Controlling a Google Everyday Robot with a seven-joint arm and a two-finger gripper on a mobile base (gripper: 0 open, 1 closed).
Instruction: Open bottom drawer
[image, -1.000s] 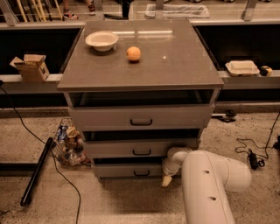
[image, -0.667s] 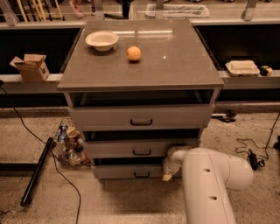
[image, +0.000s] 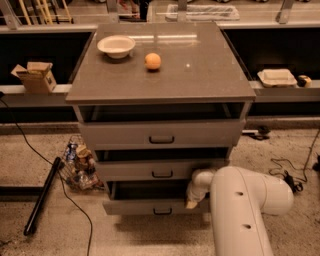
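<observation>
Your gripper (image: 192, 201) sits low in the frame, right of centre. It is at the right end of the grey bottom drawer (image: 135, 206), with its tan tip touching the drawer front. The bulky white arm (image: 245, 200) rising from the lower right covers much of it. You cannot tell how far open the gripper is or whether it has hold of anything.

The bottom drawer is the lowest of three fronts in the grey cabinet (image: 165, 75). It lies at the bottom centre of the frame, and its small dark handle (image: 162, 211) is left of the gripper. A dark gap shows above the front, which looks drawn out a little.

Above it you see the mid-sized grey drawer front (image: 150, 170) and the tallest grey drawer front (image: 125, 134). On the cabinet top, a round white bowl (image: 116, 46) stands at the upper left with a small orange fruit (image: 153, 61) just to its right, apart from it.

A brown cardboard box (image: 36, 76) rests on the left ledge. A black pole (image: 42, 195) lies on the floor at the lower left.
</observation>
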